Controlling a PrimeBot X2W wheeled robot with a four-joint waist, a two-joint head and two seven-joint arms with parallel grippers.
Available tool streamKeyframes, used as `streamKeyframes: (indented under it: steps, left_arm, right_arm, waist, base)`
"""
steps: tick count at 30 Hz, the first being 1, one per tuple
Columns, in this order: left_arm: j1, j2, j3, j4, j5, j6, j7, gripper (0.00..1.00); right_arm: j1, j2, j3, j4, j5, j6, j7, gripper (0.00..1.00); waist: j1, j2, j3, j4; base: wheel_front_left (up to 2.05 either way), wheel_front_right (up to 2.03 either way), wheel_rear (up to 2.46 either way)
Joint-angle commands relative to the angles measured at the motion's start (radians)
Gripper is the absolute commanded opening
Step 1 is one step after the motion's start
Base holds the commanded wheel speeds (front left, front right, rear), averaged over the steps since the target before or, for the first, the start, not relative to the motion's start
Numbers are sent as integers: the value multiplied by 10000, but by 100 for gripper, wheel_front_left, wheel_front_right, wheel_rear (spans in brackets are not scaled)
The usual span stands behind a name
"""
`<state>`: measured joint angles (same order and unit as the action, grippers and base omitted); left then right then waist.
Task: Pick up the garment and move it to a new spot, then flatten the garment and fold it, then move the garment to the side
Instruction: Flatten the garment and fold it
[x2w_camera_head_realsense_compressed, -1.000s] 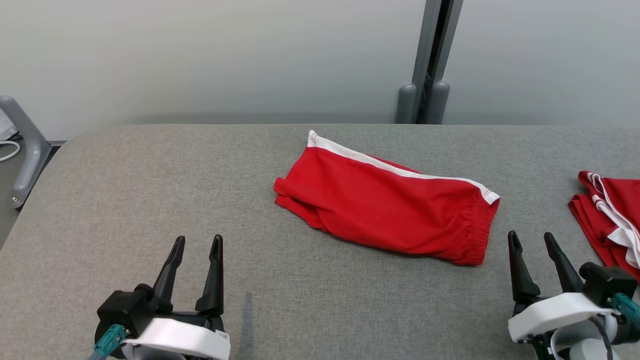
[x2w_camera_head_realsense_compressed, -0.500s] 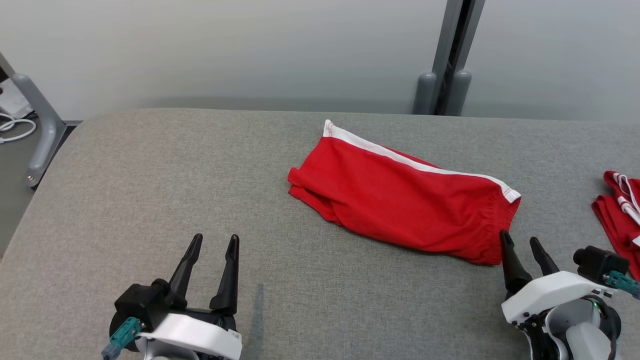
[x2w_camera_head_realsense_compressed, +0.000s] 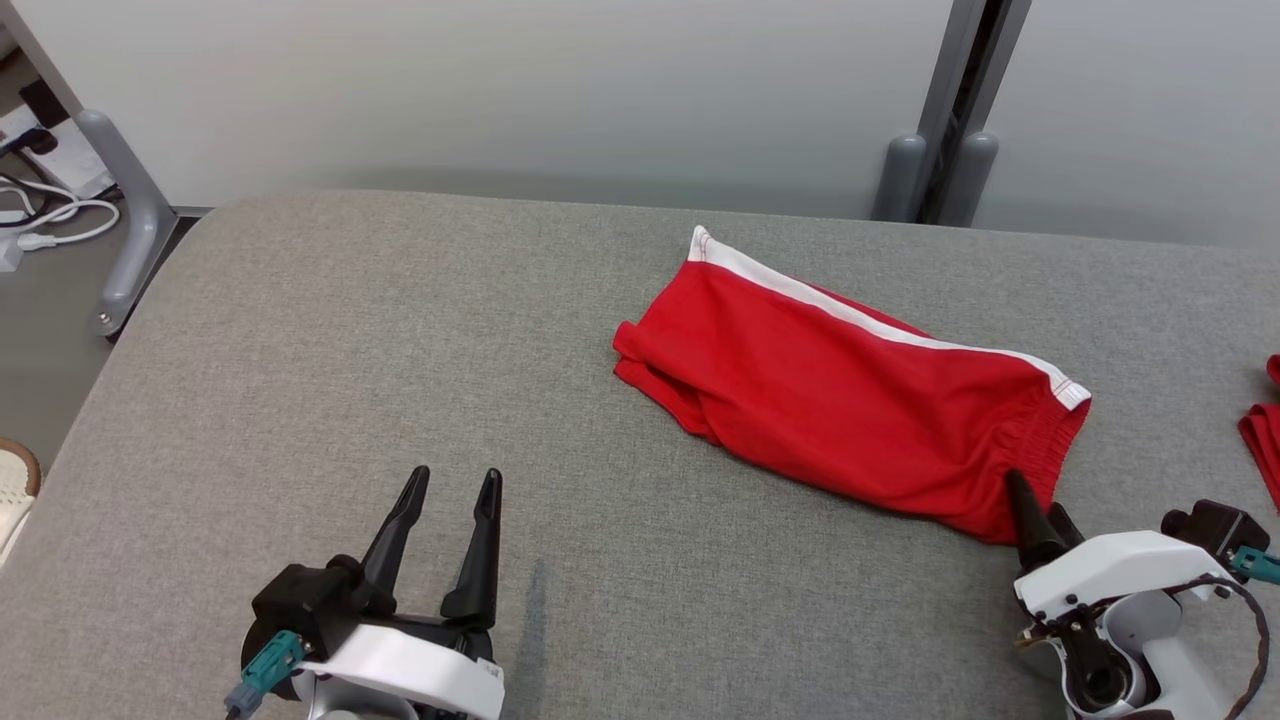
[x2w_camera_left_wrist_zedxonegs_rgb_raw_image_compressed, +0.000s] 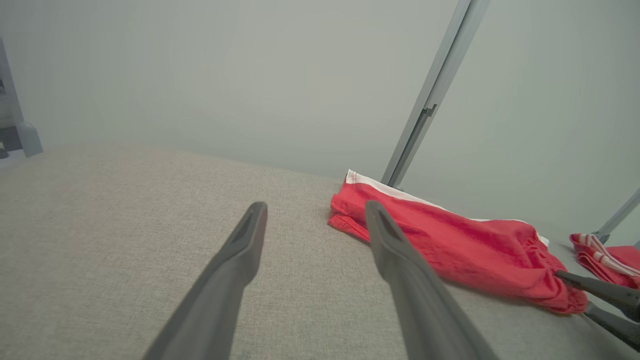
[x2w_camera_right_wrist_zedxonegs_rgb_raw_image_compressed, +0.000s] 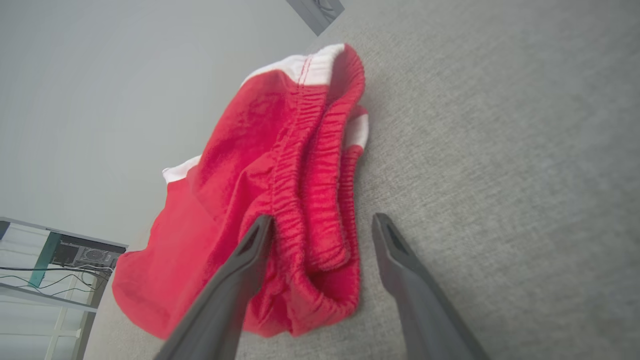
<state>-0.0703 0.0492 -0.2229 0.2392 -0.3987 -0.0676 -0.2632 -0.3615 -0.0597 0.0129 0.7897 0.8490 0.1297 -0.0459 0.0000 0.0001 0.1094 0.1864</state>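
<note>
garment (x2w_camera_head_realsense_compressed: 850, 400): red shorts, 1 white stripe along the far side, elastic waistband. Lies folded and slightly rumpled on the bench (x2w_camera_head_realsense_compressed: 350, 350), right of centre, slanted. Waistband end points to the near-right corner.

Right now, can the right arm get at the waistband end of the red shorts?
Probably yes. The right claw is open at the near corner of the red shorts, one finger over the elastic waistband and one beside it over the grey table; nothing blocks it.
</note>
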Motion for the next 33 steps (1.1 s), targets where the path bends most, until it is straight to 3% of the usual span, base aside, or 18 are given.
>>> streamKeyframes:
  steps: [1,16,17,18,19,20,21,33]
  left_arm:
    - [-181,36,32,-26,-21,60,-10,100]
    - [-356,37,-92,26,-30,95,-10,100]
    - [-386,36,-124,22,-46,93,-10,100]
    - [-404,36,-128,26,-46,95,-10,100]
    - [-404,36,-128,26,-46,95,-10,100]
    - [-419,37,-129,30,-43,97,-10,100]
    - [-425,35,-119,37,-38,103,-10,100]
    - [-492,37,-195,8,-99,111,-10,100]
  right_arm:
    - [19,161,232,176,330,21,1,100]
    - [-574,238,1568,480,2733,46,-637,100]
    - [-633,246,1727,607,2880,46,-774,78]
    - [-650,249,1788,682,2911,46,-844,48]
    - [-650,249,1788,682,2911,46,-844,48]
    - [-677,251,1821,769,2912,46,-926,19]
    - [-740,219,1842,950,2902,44,-1088,0]
    - [-1343,-1362,2426,1581,2086,-3,-1252,0]
  waist:
    - [0,-1,21,17]
    - [0,-1,297,132]
    - [0,-1,329,158]
    - [0,-1,345,171]
    - [0,-1,345,171]
    - [0,-1,355,182]
    - [0,-1,365,200]
    - [0,-1,590,243]
  base:
    - [0,0,0]
    - [0,0,0]
    - [0,0,0]
    - [0,0,0]
    - [0,0,0]
    - [0,0,0]
    - [0,0,0]
    - [0,0,0]
